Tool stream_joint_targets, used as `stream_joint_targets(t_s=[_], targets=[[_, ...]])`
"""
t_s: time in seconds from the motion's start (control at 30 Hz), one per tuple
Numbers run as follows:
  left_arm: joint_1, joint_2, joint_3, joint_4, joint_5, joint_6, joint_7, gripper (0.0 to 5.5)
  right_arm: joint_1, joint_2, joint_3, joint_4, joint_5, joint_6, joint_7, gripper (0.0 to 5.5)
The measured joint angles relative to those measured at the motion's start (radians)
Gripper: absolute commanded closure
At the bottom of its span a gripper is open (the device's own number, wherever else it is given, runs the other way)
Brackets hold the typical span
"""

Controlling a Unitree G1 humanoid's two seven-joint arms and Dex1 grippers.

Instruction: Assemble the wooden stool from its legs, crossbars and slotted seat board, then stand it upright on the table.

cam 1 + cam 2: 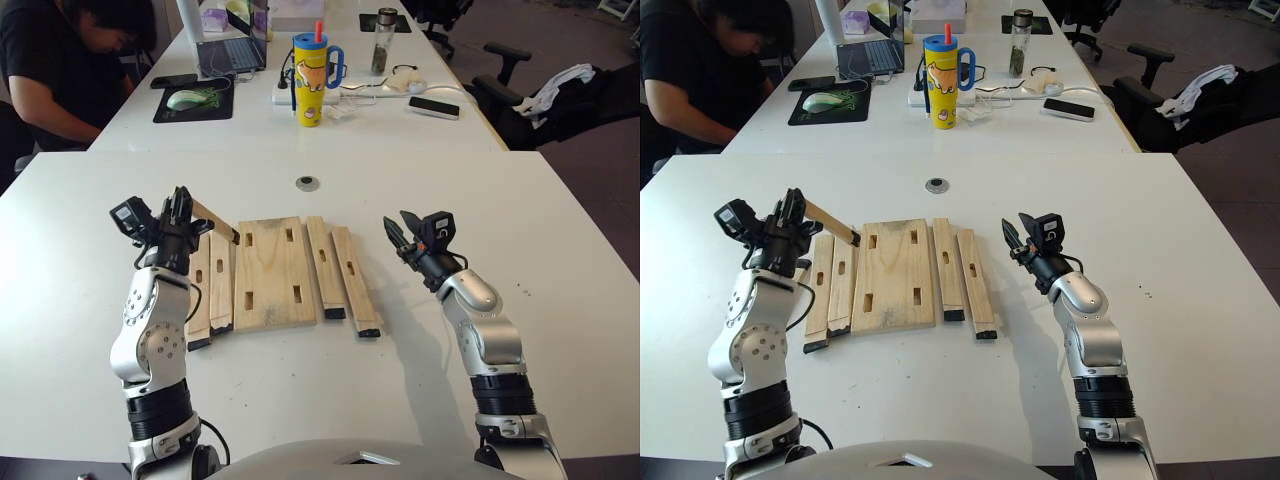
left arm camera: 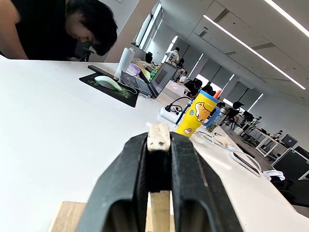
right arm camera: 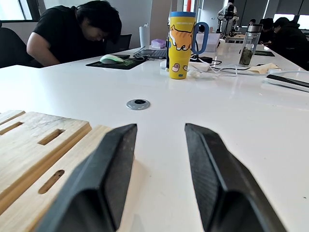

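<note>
Assembly has hardly begun, by my reading. The board (image 1: 270, 275) lies flat on the tabletop (image 1: 500, 200), slots facing up, with nothing fitted into them. Two legs (image 1: 222, 280) lie flat just left of it, and two more legs (image 1: 356, 285) lie just right of it. All four run near to far alongside the board, their dark-tipped ends toward the near edge. No piece is joined to another.

The left tool (image 1: 178, 205) is clenched on one end of a crossbar (image 1: 215, 222). It holds the crossbar off the tabletop at the far left corner of the parts, with the free end slanting toward the board's far edge. The left wrist view shows the wood pinched between the two fingers (image 2: 190, 183).

The right tool (image 1: 398, 228) is released, its fingers spread with nothing between them. It hovers to the right of the legs, apart from them and pointing toward them.

Still to do, as I judge it, is everything. The crossbar has to go into the leg slots, the legs have to be set into the board, and the stool has to be stood upright.

I can read no label or writing on the wooden pieces. On the far desk, a yellow cup (image 1: 310, 80) carries a cartoon picture, and any print on it is too small to read.
</note>
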Motion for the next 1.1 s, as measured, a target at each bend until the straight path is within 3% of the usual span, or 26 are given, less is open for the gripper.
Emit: stream_joint_targets(t_s=[1.1], targets=[[0.066,0.020,0.020,0.057,0.077,-0.023,0.025,5.07,0.014,0.025,0.003,-0.023,-0.009,0.006,-0.017,3.66]])
